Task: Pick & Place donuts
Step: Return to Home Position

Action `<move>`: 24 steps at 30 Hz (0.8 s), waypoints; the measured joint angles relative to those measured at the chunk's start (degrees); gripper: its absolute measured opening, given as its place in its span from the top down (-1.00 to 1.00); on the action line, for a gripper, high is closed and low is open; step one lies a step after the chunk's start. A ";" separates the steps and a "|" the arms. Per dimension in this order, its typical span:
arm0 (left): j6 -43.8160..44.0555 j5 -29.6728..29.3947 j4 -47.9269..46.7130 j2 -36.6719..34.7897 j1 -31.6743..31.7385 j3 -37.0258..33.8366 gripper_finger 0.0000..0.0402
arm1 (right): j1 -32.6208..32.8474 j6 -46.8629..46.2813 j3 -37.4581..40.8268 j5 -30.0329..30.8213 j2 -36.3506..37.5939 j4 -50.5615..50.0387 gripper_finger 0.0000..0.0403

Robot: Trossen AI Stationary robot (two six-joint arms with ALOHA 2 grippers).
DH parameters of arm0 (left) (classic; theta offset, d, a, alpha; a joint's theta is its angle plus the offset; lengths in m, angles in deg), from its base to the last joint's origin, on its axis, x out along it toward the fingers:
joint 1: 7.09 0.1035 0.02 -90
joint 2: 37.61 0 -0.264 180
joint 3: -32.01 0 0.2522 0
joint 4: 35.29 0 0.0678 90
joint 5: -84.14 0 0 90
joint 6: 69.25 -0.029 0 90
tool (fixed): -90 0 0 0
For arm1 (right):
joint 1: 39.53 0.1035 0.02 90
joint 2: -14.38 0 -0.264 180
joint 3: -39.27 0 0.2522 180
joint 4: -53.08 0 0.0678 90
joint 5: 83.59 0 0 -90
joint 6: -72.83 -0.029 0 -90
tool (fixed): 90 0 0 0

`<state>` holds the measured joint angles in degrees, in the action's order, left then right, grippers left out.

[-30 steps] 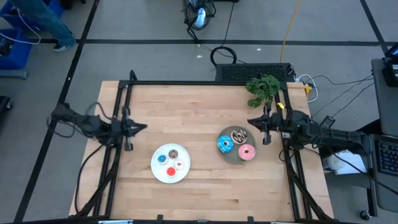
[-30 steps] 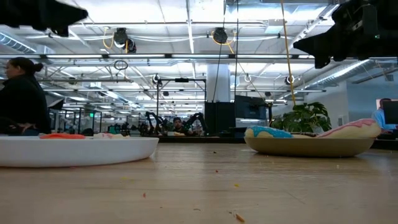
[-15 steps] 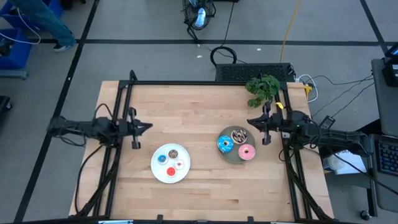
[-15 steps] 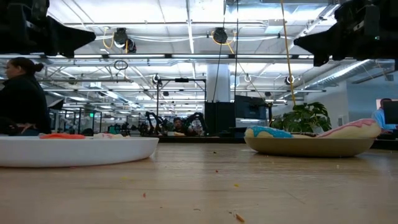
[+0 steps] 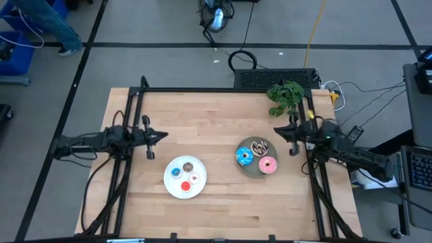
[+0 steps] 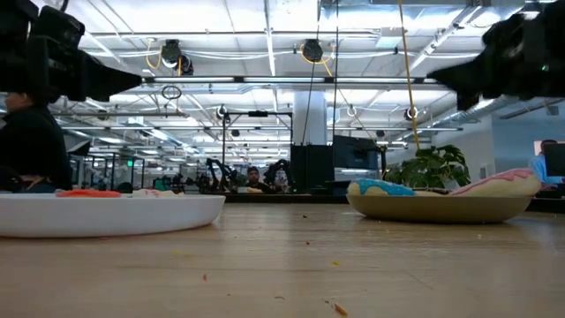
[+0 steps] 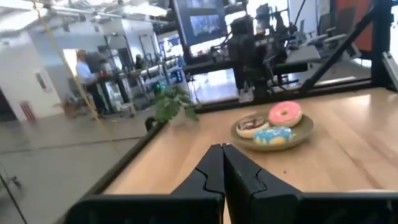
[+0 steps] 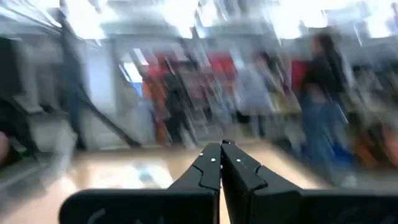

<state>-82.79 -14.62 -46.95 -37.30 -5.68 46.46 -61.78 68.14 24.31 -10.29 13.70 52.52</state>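
Note:
On the white plate (image 5: pixel 169 187) lie the tinier donuts: blue (image 5: pixel 176 171), brown (image 5: pixel 188 166), red (image 5: pixel 185 185) and whitish-pink (image 5: pixel 194 179). The grey plate (image 5: pixel 251 170) carries the sprinkled dark brown donut (image 5: pixel 259 146), the blue donut (image 5: pixel 244 157) and the pink donut (image 5: pixel 267 165). My left gripper (image 5: pixel 164 136) hovers shut above the table, on the far left of the white plate. Its wrist view shows the shut fingertips (image 7: pixel 222 149) and the grey plate (image 7: pixel 273 138) beyond. My right gripper (image 5: pixel 277 131) hovers shut just beyond the grey plate's far right side (image 8: pixel 222 146).
A green plant (image 5: pixel 285 96) stands at the table's far right corner, close to my right arm. Black frame rails (image 5: pixel 128 162) run along the table's left and right sides. Bare wood lies between the two plates and across the far half. People show in the room beyond.
My left gripper has come down and reached a little toward the table's middle, staying shut. My right arm has shifted slightly toward the table's right edge and lower; its wrist view is blurred. Plates and donuts have not moved.

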 joint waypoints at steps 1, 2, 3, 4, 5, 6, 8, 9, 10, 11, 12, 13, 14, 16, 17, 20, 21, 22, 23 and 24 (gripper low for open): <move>0.90 1.01 -0.10 0.07 1.01 0.03 0.99 | -0.28 0.10 0.03 1.47 -0.60 -2.41 1.00; 1.34 2.58 -0.19 0.16 1.84 0.02 0.99 | -0.47 0.11 0.03 2.68 -1.16 -4.16 1.00; 1.35 3.43 -0.44 0.25 2.49 0.03 0.99 | -0.65 0.20 0.05 3.52 -1.36 -3.04 1.00; 1.35 3.84 -0.55 0.47 3.19 0.04 0.99 | -0.63 0.33 0.07 4.18 -1.30 -1.89 1.00; 1.33 3.97 -0.69 0.51 3.98 0.04 0.99 | -0.63 0.81 0.07 4.48 -1.41 -0.70 1.00; 1.35 3.79 -0.73 0.54 4.68 0.04 0.99 | -0.61 0.96 0.09 4.54 -2.10 -1.24 1.00; 1.19 4.29 -0.97 0.87 6.05 0.04 0.99 | -0.31 1.79 0.13 4.56 -3.05 -3.27 1.00; 1.07 4.76 -1.12 1.21 6.61 0.04 0.99 | 0.02 2.32 0.14 4.49 -3.39 -3.58 1.00; 1.05 5.30 -1.25 1.23 7.01 0.04 0.99 | 0.39 3.00 0.14 4.52 -3.85 -3.72 1.00; 1.04 5.66 -1.24 1.22 7.33 0.04 0.99 | 0.77 3.58 0.14 4.61 -4.32 -3.66 1.00; 1.04 5.79 -1.27 1.24 7.62 0.04 0.99 | 1.19 3.72 0.16 4.62 -4.65 -3.93 1.00; 1.09 5.88 -1.31 1.28 7.92 0.04 0.99 | 1.76 3.81 0.20 4.48 -5.02 -3.05 1.00; 1.24 5.74 -1.33 1.21 8.02 0.04 0.99 | 2.35 3.87 0.20 4.60 -5.18 -1.29 1.00; 1.00 5.75 -1.30 1.01 8.11 0.04 0.99 | 3.64 4.61 0.22 5.38 -5.48 0.07 1.00; 0.81 5.74 -1.32 1.05 8.11 0.04 0.99 | 4.14 5.25 0.24 6.67 -5.72 -0.63 1.00; 0.56 4.96 -1.36 1.08 8.17 0.02 1.00 | 5.25 5.57 0.24 10.22 -7.05 -1.84 1.00; 0.58 4.83 -1.36 1.17 8.29 0.02 1.00 | 5.48 5.10 0.24 10.76 -7.49 -1.47 1.00; 0.95 4.76 -1.32 1.46 8.45 0.02 1.00 | 5.52 4.63 0.25 10.86 -7.95 -1.14 1.00; 1.84 4.52 -1.30 1.67 8.57 0.02 0.99 | 5.51 4.16 0.28 10.86 -8.30 -1.16 1.00; 2.80 4.42 -1.30 1.79 8.67 0.00 0.98 | 5.51 4.01 0.29 10.88 -8.59 -1.14 1.00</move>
<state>-79.99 -10.20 -48.26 -35.51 2.99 46.46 -56.27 72.15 24.60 0.59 5.12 51.38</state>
